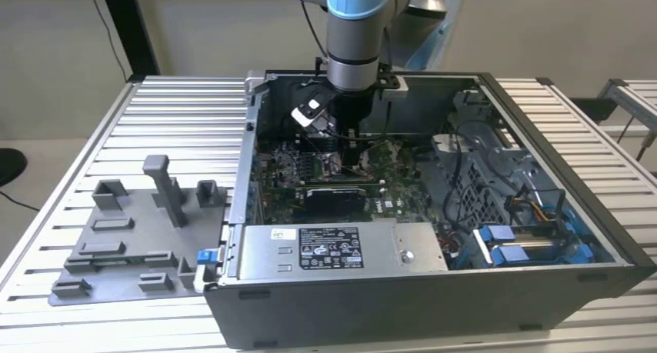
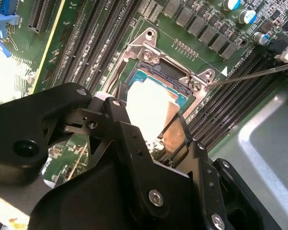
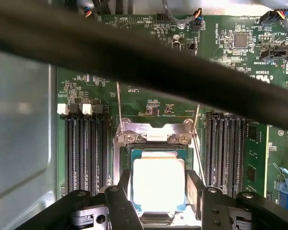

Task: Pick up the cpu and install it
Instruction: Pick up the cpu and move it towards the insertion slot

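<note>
Inside the open computer case [image 1: 411, 307], mid-frame in the exterior view, the gripper [image 3: 159, 189] pinches the cpu [image 3: 158, 177] by two opposite edges at the motherboard's socket frame [image 3: 153, 130]. The chip is likely light, rigid and fragile underneath, so its edges suit gripping. Glare hides its top, and seating cannot be judged.

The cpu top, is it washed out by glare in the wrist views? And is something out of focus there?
Yes: in both wrist views the cpu glares plain white, with no surface detail; in the first wrist view a dark band crosses the picture, out of focus.
</note>
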